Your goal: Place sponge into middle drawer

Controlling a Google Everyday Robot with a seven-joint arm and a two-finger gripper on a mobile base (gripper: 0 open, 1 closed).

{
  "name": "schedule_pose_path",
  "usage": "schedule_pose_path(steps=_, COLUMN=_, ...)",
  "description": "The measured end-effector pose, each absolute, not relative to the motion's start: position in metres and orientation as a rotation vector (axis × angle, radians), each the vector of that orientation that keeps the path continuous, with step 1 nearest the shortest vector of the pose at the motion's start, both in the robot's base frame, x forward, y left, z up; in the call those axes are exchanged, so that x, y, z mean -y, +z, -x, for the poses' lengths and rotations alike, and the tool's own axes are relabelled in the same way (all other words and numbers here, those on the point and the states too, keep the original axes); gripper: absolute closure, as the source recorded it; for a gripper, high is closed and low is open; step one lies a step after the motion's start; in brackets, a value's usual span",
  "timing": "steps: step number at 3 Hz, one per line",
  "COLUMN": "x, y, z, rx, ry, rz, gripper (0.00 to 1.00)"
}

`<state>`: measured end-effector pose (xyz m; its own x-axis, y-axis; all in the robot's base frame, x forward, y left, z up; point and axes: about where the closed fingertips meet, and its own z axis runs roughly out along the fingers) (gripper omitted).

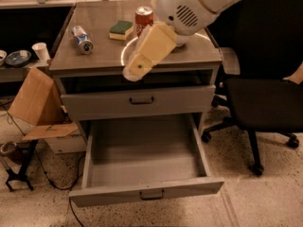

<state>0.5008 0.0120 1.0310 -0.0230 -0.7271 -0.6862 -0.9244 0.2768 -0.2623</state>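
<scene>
The sponge (121, 30), dark green on top and yellow below, lies on the cabinet top (94, 56), just left of an upright red soda can (144, 17). The middle drawer (142, 171) is pulled fully out below and has nothing in it. My gripper (134, 71) hangs from the white arm over the front edge of the cabinet top. It is in front of and to the right of the sponge, above the upper drawer, and nothing shows in it.
A silver can (81, 38) lies on its side at the left of the top. The upper drawer (142, 100) is slightly out. A black office chair (265, 98) stands to the right. A cardboard box (35, 98) and a white cup (40, 51) are to the left.
</scene>
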Motion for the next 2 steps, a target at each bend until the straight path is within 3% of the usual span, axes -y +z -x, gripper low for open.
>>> schedule_pose_path(steps=2, x=-0.0126, y=1.0247, z=-0.5035, rx=-1.805, ry=0.361, rz=1.448, gripper=0.00)
